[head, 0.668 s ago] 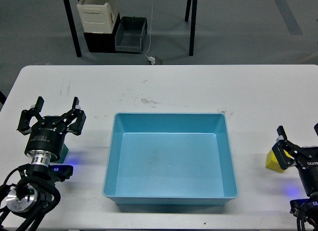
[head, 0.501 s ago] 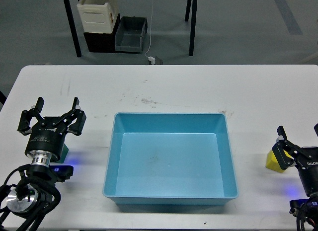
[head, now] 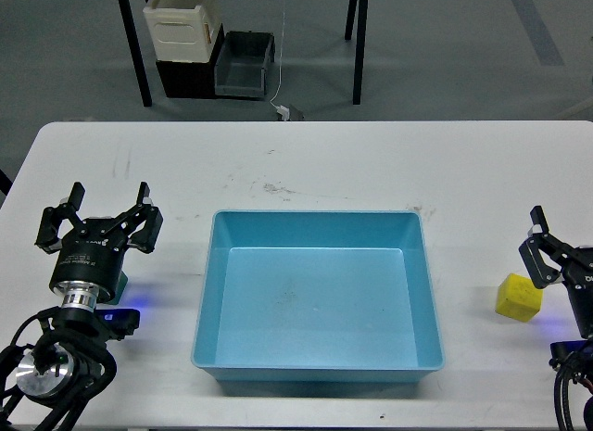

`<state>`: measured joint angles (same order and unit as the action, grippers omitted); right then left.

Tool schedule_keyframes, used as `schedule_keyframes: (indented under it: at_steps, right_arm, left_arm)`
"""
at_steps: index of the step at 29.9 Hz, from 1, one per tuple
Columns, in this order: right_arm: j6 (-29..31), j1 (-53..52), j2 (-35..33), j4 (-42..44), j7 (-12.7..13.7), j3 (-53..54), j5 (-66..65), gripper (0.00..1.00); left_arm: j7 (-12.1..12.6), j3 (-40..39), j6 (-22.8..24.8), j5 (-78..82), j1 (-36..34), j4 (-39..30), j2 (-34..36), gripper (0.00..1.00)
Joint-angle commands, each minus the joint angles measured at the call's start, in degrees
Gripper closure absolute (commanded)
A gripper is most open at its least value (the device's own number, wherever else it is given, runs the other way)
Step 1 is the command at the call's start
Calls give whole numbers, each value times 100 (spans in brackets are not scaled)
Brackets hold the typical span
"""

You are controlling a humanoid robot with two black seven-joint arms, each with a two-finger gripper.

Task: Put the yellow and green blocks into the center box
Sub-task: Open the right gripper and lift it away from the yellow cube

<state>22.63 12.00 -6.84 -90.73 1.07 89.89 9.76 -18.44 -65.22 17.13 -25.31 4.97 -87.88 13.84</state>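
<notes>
The blue center box (head: pixel 317 224) stands empty in the middle of the white table. A yellow block (head: pixel 517 297) lies on the table to the right of the box. My right gripper (head: pixel 567 250) is at the right edge of the view, just right of and above the yellow block, open and empty, with only its left finger (head: pixel 540 257) fully in view. My left gripper (head: pixel 98 226) is open to the left of the box. It stands over a green block (head: pixel 119 285), of which only a sliver shows beside the wrist.
The table's front edge runs just below the box. Beyond the far edge, on the floor, are table legs, a white container (head: pixel 182 28) on a black crate, and a grey bin (head: pixel 245 64).
</notes>
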Motion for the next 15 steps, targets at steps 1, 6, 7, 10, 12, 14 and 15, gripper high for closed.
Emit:
schedule_keyframes:
  at_steps: [1,6,7,10,12,14,15]
  right_arm:
    - [-92,-416,-19,11,-2,388,-1157,0]
    - [-118,-970,-458,-6,-2,582,-3075,0]
    - [-118,-1154,-572,11,-2,565,-3364,0]
    - [-127,-1839,-1081,159,7,425,-4259,0]
    - [-118,-2121,-1433,283,7,197,-5086,0]
    - [-110,-2437,-1837,319,7,-93,-5903,0]
    - [-110,-2613,-2074,310,7,-268,-6316,0]
  left_arm:
    - [-20,-17,-8,0,-5,8,-22,0]
    - [-20,-70,-8,0,-5,25,-22,0]
    - [-20,-79,-8,0,-5,25,-22,0]
    - [-28,-96,-8,0,-5,25,-22,0]
    - [-20,-96,-26,0,-5,34,-13,0]
    - [-20,-88,-43,0,-5,43,-13,0]
    - [-20,-88,-43,8,4,43,-22,0]
